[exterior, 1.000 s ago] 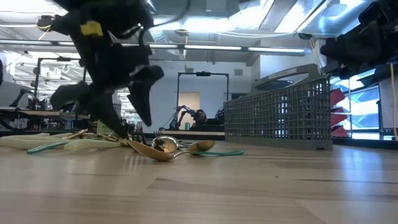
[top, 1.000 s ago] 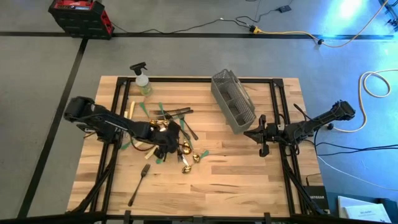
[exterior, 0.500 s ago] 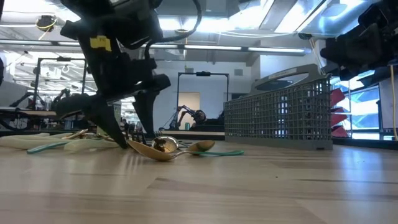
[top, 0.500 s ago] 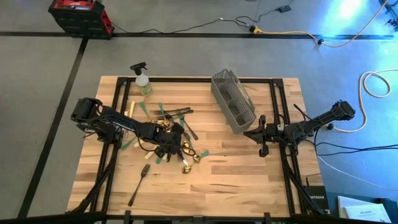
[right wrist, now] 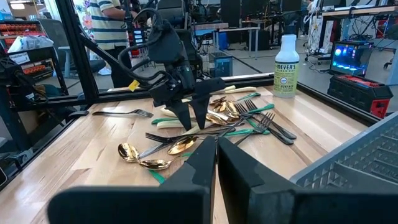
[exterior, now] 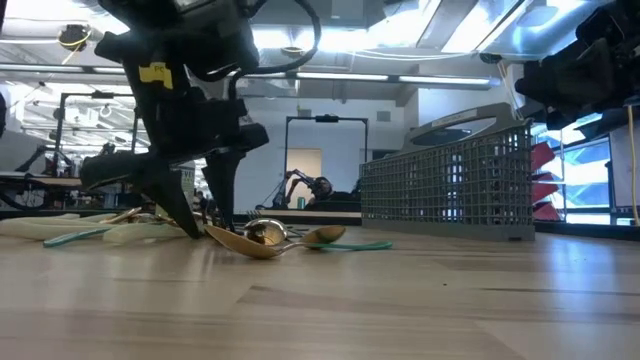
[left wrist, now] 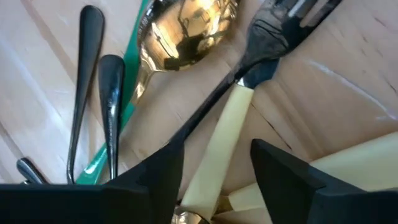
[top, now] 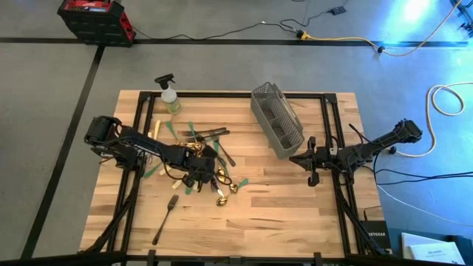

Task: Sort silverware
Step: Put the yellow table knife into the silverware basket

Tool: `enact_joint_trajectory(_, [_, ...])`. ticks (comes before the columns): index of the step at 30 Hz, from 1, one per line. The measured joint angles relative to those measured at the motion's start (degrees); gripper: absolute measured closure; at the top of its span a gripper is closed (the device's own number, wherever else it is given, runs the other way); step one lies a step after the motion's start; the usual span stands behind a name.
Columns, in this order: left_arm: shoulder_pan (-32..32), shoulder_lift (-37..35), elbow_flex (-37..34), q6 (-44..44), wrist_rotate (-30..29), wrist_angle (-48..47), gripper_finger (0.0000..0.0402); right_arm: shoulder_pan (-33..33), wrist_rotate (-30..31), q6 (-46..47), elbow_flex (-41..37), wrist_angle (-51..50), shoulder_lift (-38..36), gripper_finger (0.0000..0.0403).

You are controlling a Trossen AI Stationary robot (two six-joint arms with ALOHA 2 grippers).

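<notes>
The silverware lies in a loose pile (top: 196,159) at the table's left middle: gold spoons (exterior: 265,235), green-handled pieces, dark forks and cream-handled pieces. My left gripper (top: 201,177) points steeply down into the pile, open. Its fingers (left wrist: 168,168) stand on either side of a cream-handled fork's handle (left wrist: 233,118), which lies flat on the wood beside a gold spoon (left wrist: 186,28). My right gripper (top: 295,157) waits shut and level at the table's right, holding nothing. My left gripper comes from above, slanting, with its fingers across the cream handle (left wrist: 208,168). One finger stands right beside the handle and a gap shows at the other. I cannot tell whether either finger touches it. The fork lies on the table.
A grey mesh caddy (top: 277,118) stands upright at the far middle. A spray bottle (top: 170,96) stands at the far left. One dark fork (top: 166,218) lies alone near the front left. Bare wood stretches across the near and right parts.
My left gripper has stayed over the pile, tipped slightly, and its fingers have drawn closer together around the cream handle. The silverware has not moved.
</notes>
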Motion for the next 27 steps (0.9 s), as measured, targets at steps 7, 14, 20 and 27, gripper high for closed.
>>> enact_joint_trajectory(7, [2.6, 0.0, 0.0, -1.2, 5.2, -0.1, 0.0266, 0.0, 0.0, 0.0, 0.0, 0.0, 0.0, 0.0403])
enact_joint_trajectory(14, [6.0, 0.0, -0.1, -2.3, 10.7, -0.1, 0.0291, 0.0, 0.0, 0.0, 0.0, 0.0, 0.0, 0.0403])
enact_joint_trajectory(20, [7.2, 0.0, -0.1, -0.5, 13.0, 0.0, 0.0314, 0.0, 0.0, 0.0, 0.0, 0.0, 0.0, 0.0403])
enact_joint_trajectory(27, [7.2, 0.0, -0.1, 0.7, 14.3, -0.1, 0.0339, 0.0, 0.0, 0.0, 0.0, 0.0, 0.0, 0.0403])
